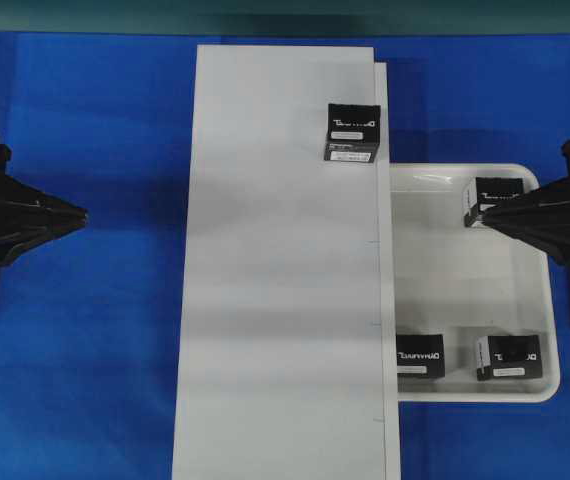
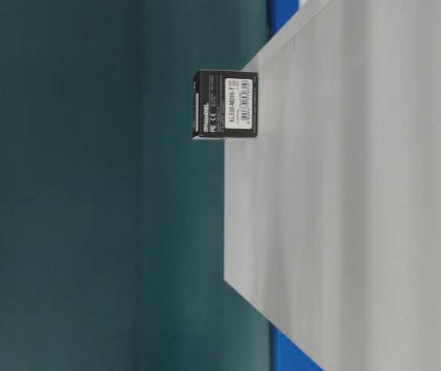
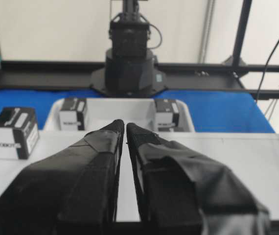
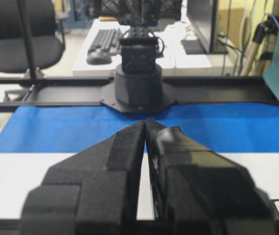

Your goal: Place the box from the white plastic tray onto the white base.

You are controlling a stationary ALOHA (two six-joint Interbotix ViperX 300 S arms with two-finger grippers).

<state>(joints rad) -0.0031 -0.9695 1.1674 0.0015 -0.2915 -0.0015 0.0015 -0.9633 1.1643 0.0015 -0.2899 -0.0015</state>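
One box [image 1: 352, 131] is sitting on the base [image 1: 280, 280] near its far edge; three boxes [image 1: 505, 357] are remaining in the tray [image 1: 555, 330]. Both the left pincer [image 1: 77, 213] and right pincer [image 1: 485, 213] are resting partly open and holding nothing, so three transfers are still pending.

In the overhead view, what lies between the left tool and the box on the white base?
Only bare blue table cover and empty white base separate the left tool from the box; the overhead view shows it.
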